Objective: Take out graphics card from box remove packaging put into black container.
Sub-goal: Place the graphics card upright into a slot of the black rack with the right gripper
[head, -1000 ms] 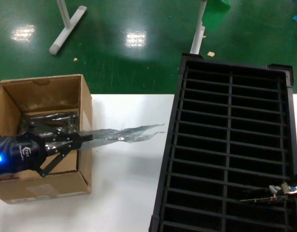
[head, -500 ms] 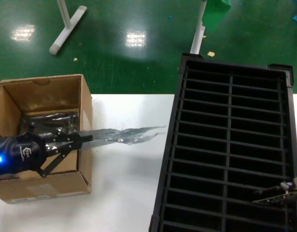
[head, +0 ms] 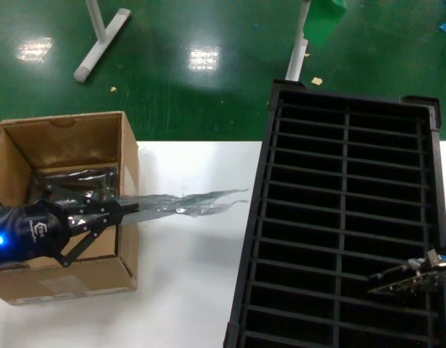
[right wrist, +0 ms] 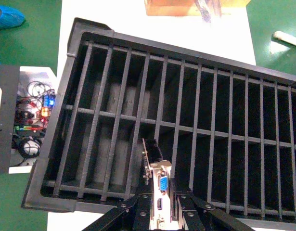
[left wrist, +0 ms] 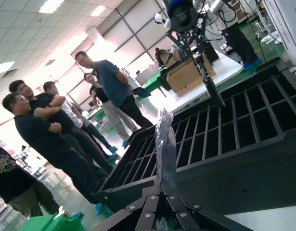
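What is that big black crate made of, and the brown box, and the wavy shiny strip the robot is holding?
The black container looks like hard, matte moulded plastic, going by its thin, even ribs. The box looks like corrugated cardboard: dull brown with folded flaps. The packaging in the left gripper seems to be thin plastic film: crinkly, see-through grey, glinting.

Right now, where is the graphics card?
In the head view the graphics card is low on the right, held by the right gripper over the black container's near right slots.

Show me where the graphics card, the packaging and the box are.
graphics card (right wrist: 161,185), right wrist view, blue port on its bracket.
packaging (head: 186,203), head view, middle of the bag.
box (head: 63,145), head view, inner back wall.
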Tool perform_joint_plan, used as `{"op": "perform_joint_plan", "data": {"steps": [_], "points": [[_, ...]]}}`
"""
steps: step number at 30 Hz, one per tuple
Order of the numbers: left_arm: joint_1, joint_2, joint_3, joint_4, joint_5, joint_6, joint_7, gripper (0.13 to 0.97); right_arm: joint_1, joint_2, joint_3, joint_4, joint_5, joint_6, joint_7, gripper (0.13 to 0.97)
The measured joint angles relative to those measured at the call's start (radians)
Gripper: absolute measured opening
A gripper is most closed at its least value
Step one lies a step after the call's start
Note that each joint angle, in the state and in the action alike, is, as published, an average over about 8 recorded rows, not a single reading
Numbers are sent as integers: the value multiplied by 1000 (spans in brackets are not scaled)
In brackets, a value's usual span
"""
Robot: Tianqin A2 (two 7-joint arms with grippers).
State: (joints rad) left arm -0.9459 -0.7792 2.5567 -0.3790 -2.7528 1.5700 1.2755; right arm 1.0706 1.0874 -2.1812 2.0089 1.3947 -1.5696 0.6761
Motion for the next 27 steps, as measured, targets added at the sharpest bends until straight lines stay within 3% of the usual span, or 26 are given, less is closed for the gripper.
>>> {"op": "perform_joint_plan", "data": {"steps": [10, 27], "points": [[-3, 4, 3, 8, 0, 0, -1, 142, -3, 1, -14, 4, 0, 0, 1, 196], [-1, 16, -2, 31, 0, 0, 4, 142, 124, -31, -154, -6, -49, 0, 110, 196]]}}
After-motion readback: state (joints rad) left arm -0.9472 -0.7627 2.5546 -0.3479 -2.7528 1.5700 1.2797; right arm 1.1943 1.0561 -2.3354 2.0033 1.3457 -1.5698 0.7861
